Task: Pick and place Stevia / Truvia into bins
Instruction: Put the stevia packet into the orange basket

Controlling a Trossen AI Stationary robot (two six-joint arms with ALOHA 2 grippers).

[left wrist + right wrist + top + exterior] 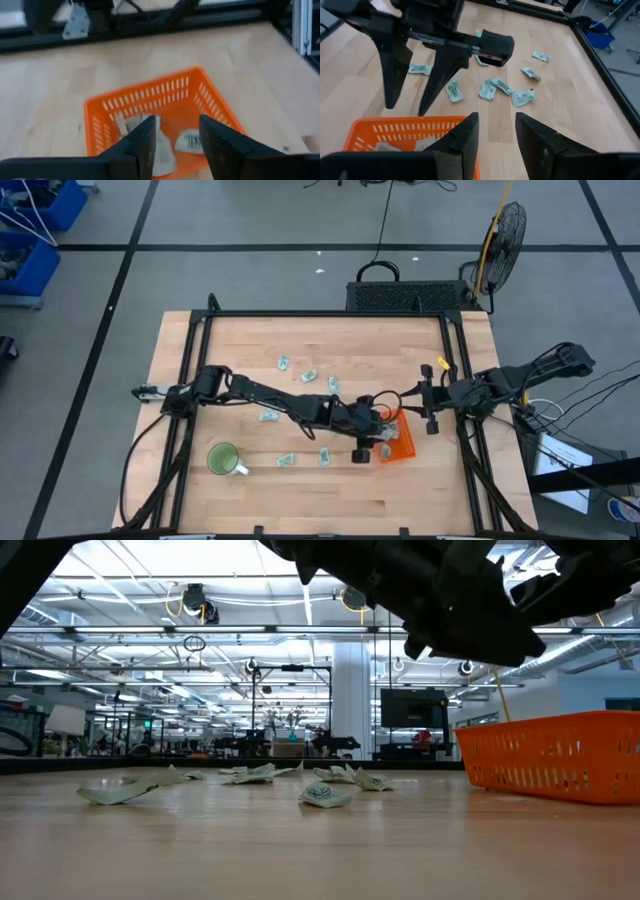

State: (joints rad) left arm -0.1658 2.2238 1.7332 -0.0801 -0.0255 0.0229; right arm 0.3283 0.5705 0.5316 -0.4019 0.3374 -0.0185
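The orange tray [150, 102] stands right of the table's middle [400, 442] and holds at least two pale sachets [189, 141]. My left gripper [177, 125] hangs open just above the tray's near-left part [373, 446], empty. My right gripper [497, 120] is open and empty too, hovering beside the tray's far-right side [422, 408]; its wrist view shows the left gripper's two spread fingers [432, 80] pointing down. Several green-and-white sachets [492, 89] lie flat and scattered on the wood left of the tray [310, 376], some crumpled [325, 795].
A round green mug [222, 458] stands near the table's near-left part. A black frame rail [460, 370] runs along the table's right side behind the right arm. Loose sachets [286, 460] lie between mug and tray. The tray's slotted wall [550, 755] rises low above the tabletop.
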